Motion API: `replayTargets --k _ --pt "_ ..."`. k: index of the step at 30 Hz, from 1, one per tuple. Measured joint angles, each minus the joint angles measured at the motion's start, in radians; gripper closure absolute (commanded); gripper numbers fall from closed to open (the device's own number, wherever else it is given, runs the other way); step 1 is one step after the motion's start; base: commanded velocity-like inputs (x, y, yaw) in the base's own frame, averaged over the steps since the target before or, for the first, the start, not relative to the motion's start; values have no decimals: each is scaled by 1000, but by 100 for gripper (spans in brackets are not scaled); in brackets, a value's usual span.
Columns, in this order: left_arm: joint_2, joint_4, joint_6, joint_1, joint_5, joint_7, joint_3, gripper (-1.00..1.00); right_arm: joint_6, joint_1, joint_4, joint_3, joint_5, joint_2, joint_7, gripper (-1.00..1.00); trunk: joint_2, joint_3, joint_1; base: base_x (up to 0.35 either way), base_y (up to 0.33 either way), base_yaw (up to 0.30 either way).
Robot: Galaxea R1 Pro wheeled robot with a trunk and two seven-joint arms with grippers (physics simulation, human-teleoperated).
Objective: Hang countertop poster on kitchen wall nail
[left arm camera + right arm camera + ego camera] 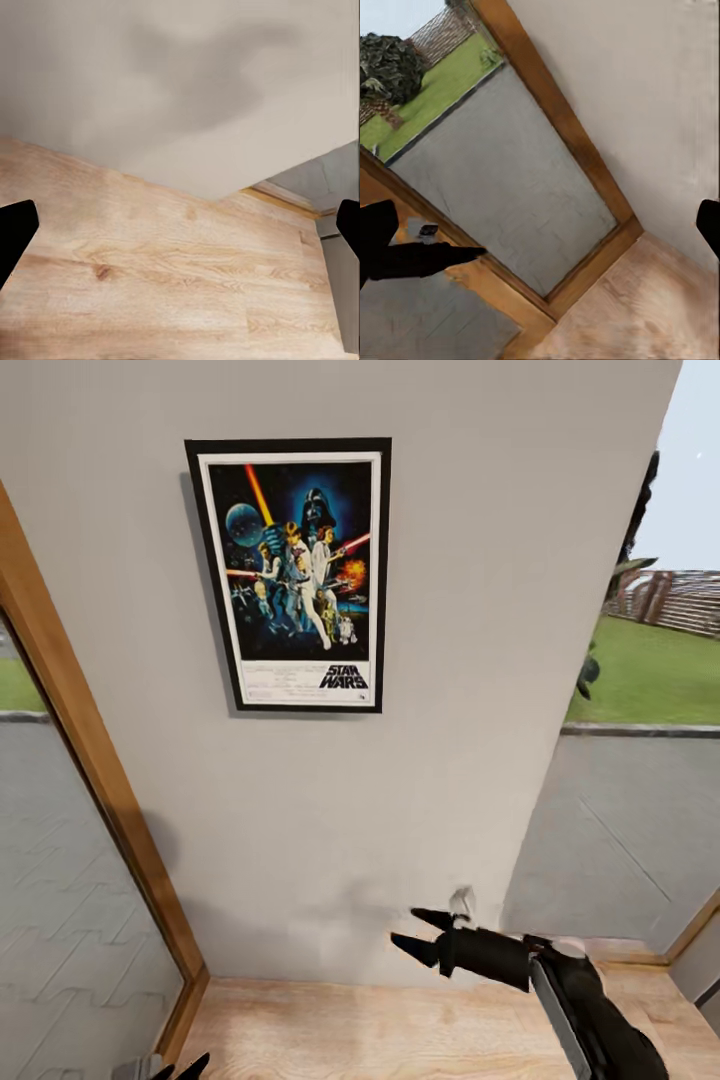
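Pale grey wall (420, 660) fills most of the head view, meeting a light wooden floor (380, 1030) along its base. On this wall hangs the poster (290, 575), flat against the plaster and upright, high above the floor and nearer the wall's left edge than its right. It has a thin black frame, a white border, dark blue artwork with figures and lightsabers, and the words STAR WARS near its bottom right corner. It casts a narrow shadow to its left side. No nail head can be made out around it.

A wooden door frame (95, 780) runs diagonally down the left edge of the wall to the floor, with grey paving seen through the glass beside it. Past the right edge of the wall lie more paving, a green lawn (650, 670) and a fence.

Low at the right, the right gripper (428, 932) reaches forward just above the floor near the base of the wall, well below the poster and touching nothing. Its two dark fingers stand apart, with nothing between them. In the right wrist view the fingertips (375, 232) sit at opposite sides, wide apart, over the door frame and paving.

The left gripper (178, 1068) just peeks in at the bottom edge of the head view. Its own camera shows the fingertips (13, 229) spread wide over bare wooden floor and wall, holding nothing.
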Motion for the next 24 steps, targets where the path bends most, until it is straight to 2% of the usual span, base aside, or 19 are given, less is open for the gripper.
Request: replayTargets --k 1,2,4,5,6,7,8,11,12,13,14,16,20,24 --pt "0 -1 -1 0 0 54 -1 -100 -117 45 266 -1 5 -26 -52 -100 0 1 0 0 0 0" --pt "-1 -1 -1 0 -1 68 -2 -100 -149 48 435 -1 6 -31 -69 -100 1 3 0 0 0 0" --pt "-2 -1 -1 0 -1 110 -2 -100 -270 52 573 -1 6 -42 -150 -100 0 6 0 0 0 0" --pt "-4 0 -1 0 -2 153 -2 -100 -389 53 704 0 1 -43 -284 -100 0 8 0 0 0 0" --pt "-4 0 -2 0 -2 168 -2 -100 -429 54 815 2 1 -42 -355 -100 0 9 0 0 0 0" --pt "-4 0 -2 0 -2 173 -2 -100 -446 54 834 1 -2 -42 -390 -100 0 11 0 0 0 0" --pt "-4 0 -2 0 -2 183 -2 -100 -484 55 905 1 -2 -41 -497 -100 0 13 0 0 0 0" --pt "-4 0 -2 0 -2 189 -2 -100 -508 54 954 0 -5 -38 -609 -100 0 18 0 0 0 0" --pt "-4 0 -2 0 -2 191 -2 -100 -515 54 972 0 -7 -33 -681 -100 0 20 0 0 0 0" --pt "-4 0 -2 0 -1 191 -2 -100 -518 54 979 0 -8 -28 -717 -100 0 21 0 0 0 0" --pt "-4 0 -2 0 -1 192 -2 -100 -522 54 993 0 -8 -18 -781 -100 0 23 0 0 0 0" --pt "-4 0 -2 0 -1 193 -2 -100 -526 54 1018 0 -8 -7 -856 -100 0 24 0 0 0 0" --pt "-4 0 -2 0 -1 194 -2 -100 -527 54 1048 1 -8 2 -936 -100 0 26 0 0 0 0" --pt "-4 0 -2 0 -1 194 -2 -100 -527 54 1079 2 -5 5 -957 -100 0 26 0 0 0 0"
